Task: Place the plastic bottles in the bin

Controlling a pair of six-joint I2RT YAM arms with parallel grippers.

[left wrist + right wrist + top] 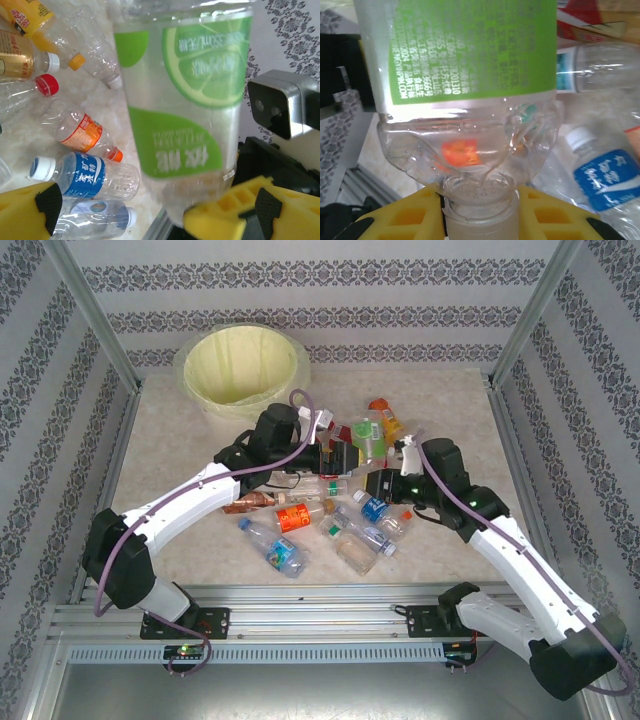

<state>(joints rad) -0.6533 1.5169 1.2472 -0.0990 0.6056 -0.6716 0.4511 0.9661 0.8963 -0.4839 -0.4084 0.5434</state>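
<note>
A clear plastic bottle with a green lime label (470, 55) is held by its neck and pale cap in my right gripper (479, 215), which is shut on it between yellow fingers (405, 215). The same bottle (185, 100) looms large in the left wrist view. Its base is at the top of that view, away from the wide-open fingers of my left gripper (150, 220). Both grippers (338, 458) (378, 483) meet over the pile of plastic bottles (330, 520). The cream bin (245, 365) with its pale yellow liner stands at the back left.
Loose bottles lie around: an orange-labelled one (295, 515), a blue-labelled one (285, 552) and a clear one (358, 545). Below my left gripper lie a blue-labelled bottle (85, 175) and an orange-labelled one (77, 132). Metal frame posts and patterned walls enclose the table.
</note>
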